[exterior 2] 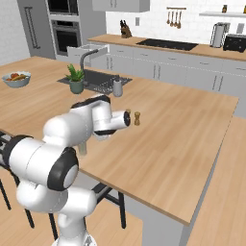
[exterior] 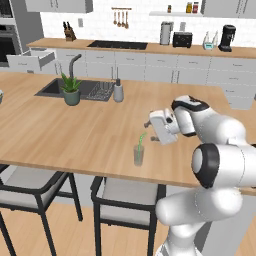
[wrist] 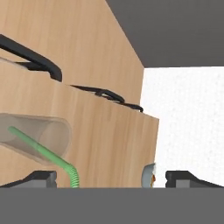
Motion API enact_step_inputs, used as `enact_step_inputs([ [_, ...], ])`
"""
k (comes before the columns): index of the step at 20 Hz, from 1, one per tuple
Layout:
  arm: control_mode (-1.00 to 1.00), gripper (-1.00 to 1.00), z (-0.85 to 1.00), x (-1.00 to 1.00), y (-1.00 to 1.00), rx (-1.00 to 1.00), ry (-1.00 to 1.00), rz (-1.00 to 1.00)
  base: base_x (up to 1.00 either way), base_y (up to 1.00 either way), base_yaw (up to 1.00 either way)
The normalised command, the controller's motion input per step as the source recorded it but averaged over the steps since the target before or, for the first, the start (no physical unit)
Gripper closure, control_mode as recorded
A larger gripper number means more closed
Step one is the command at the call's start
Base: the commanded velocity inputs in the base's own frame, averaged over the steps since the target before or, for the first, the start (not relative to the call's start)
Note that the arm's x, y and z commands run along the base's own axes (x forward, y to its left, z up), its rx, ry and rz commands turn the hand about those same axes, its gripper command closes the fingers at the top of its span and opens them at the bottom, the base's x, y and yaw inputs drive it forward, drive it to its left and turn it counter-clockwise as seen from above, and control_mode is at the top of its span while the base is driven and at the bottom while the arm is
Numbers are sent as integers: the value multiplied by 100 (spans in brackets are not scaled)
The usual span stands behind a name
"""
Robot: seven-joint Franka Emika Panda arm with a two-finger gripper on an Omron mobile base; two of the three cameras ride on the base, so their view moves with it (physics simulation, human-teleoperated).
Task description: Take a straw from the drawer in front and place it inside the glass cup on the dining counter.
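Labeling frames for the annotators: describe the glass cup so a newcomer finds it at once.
Start at the dining counter, the big wooden island with the sink. Go to its near edge above the stools, just left of the gripper. The glass cup is the small clear straight-sided tumbler with a green straw in it, unlike the two brown shakers farther along.

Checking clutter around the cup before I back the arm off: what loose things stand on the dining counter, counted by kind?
Glass cup, with the straw in it: 1
Potted plant: 1
Soap dispenser: 1
Wooden shakers: 2
Fruit bowl: 1
Total: 6, plus the straw
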Motion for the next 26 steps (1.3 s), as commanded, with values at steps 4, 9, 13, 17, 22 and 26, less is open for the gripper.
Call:
enact_step_inputs([
  [4, -100, -100, 0, -26, 14, 0, 0, -3, 0, 0, 0],
  [9, -100, -100, 0, -17, 16, -1, 0, -1, 0, 0, 0],
  [13, -100, -100, 0, -13, 14, 0, 0, 0, 0, 0, 0],
  [17, -100, -100, 0, -11, 16, -1, 0, 0, 0, 0, 0],
  [22, -100, -100, 0, -8, 18, -3, 0, 0, 0, 0, 0],
  [26, -100, -100, 0, -8, 16, -3, 0, 0, 0, 0, 0],
])
